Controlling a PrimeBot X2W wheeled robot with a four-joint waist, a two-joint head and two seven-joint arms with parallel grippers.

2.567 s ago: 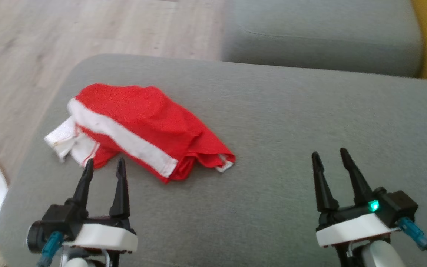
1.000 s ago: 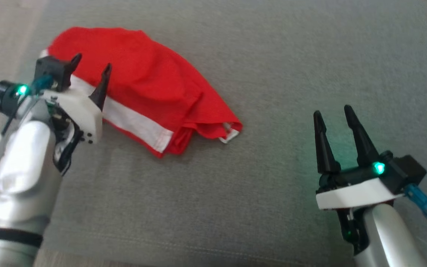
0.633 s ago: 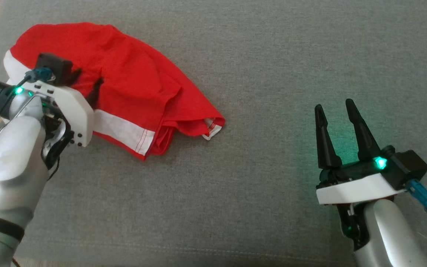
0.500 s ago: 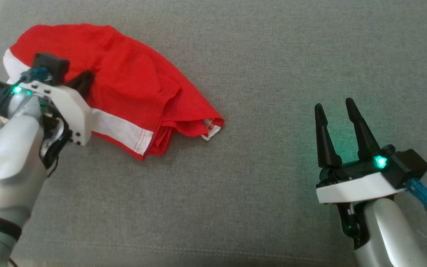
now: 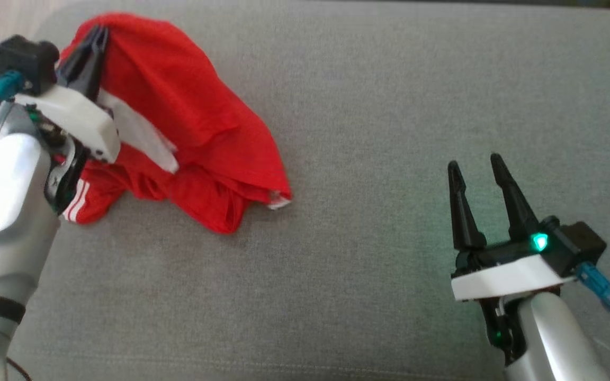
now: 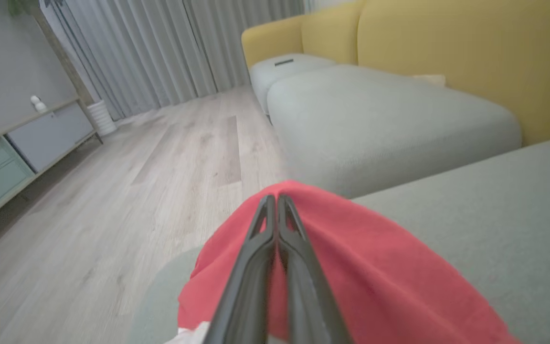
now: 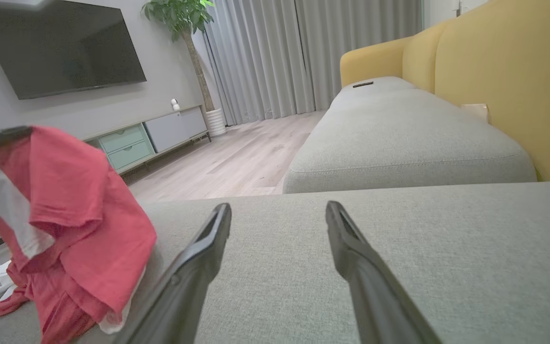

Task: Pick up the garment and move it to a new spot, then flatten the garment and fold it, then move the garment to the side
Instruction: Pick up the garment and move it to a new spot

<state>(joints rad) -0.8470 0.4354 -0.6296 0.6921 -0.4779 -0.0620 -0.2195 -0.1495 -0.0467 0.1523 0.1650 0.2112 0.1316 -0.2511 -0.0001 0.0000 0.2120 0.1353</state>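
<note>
The garment (image 5: 194, 127) is red with white bands. It hangs in a heap at the left end of the grey sofa seat (image 5: 389, 159), its lower folds resting on the cushion. My left gripper (image 5: 98, 34) is shut on the garment's upper edge and holds it raised. In the left wrist view the two fingers (image 6: 275, 224) press together over red cloth (image 6: 375, 282). My right gripper (image 5: 472, 166) stands open above the seat at the lower right, apart from the garment. The right wrist view shows the lifted garment (image 7: 65, 210) at the left.
A second grey cushion (image 7: 399, 138) and a yellow sofa back (image 7: 518, 71) lie beyond the seat. Wooden floor (image 6: 136, 181), a low TV cabinet (image 7: 155, 136), a potted plant (image 7: 179, 19) and curtains (image 7: 303, 52) are further off.
My left gripper has shut on the garment and lifted its upper edge, so the cloth now hangs bunched. The head camera has shifted. The right gripper stays open.
</note>
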